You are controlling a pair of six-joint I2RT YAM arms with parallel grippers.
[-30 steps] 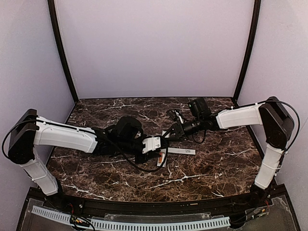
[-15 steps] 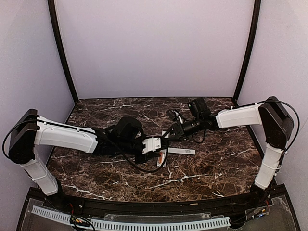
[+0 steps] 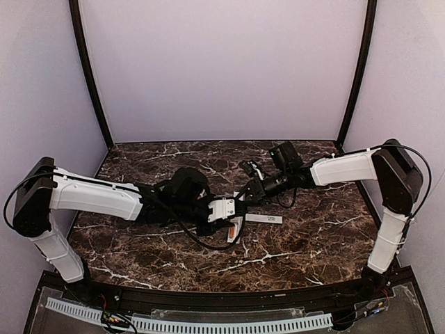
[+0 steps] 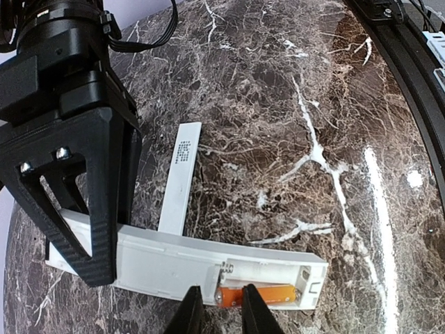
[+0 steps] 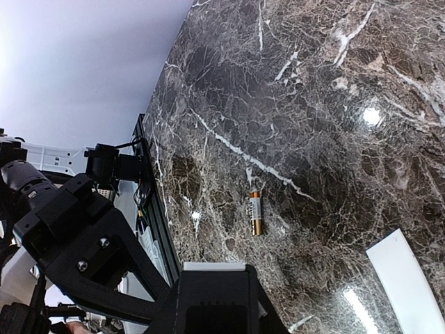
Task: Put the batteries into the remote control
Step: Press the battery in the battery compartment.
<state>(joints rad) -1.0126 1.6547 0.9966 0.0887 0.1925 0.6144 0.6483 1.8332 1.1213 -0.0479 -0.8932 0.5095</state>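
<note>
Overlapping remote control's (image 4: 167,263) battery (image 4: 274,296): left end effector (image 4: 221,296)

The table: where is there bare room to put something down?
Bare table: the near right, between the cover strip and the right arm's base; also the far strip along the back wall. Crowded: the middle, where the left gripper and right gripper meet at the remote control.
</note>
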